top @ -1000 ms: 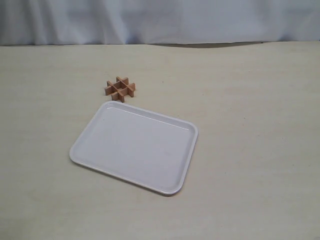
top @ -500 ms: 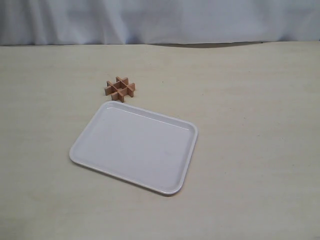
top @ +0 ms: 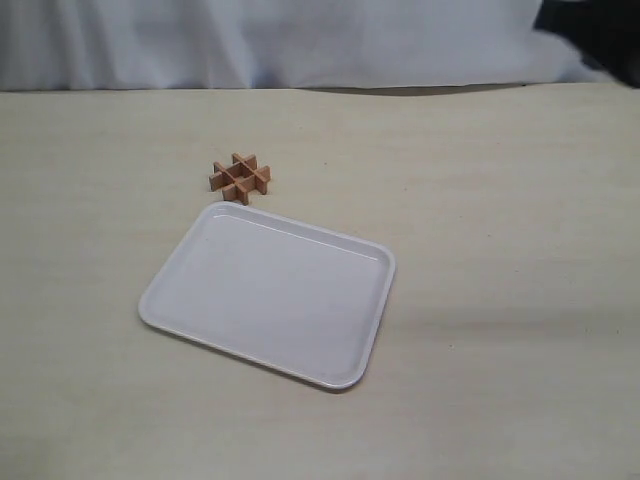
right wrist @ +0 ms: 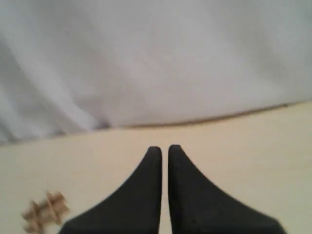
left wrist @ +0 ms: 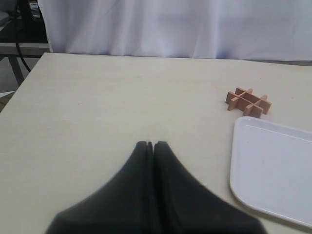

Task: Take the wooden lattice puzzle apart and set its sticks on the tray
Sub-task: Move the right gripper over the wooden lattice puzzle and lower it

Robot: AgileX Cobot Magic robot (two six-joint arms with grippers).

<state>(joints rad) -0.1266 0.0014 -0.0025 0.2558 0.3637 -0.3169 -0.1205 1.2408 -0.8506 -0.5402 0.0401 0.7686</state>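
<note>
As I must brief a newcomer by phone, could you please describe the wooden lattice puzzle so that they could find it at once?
On the pale table lies a white tray. Just beyond its far left corner in the exterior view sits the wooden lattice puzzle, the only brown, hash-shaped thing there.

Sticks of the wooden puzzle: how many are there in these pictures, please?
4, all interlocked in the lattice puzzle on the table, beside the far corner of the tray: two lie parallel, two cross them. None is on the tray. I see no loose ones.
</note>
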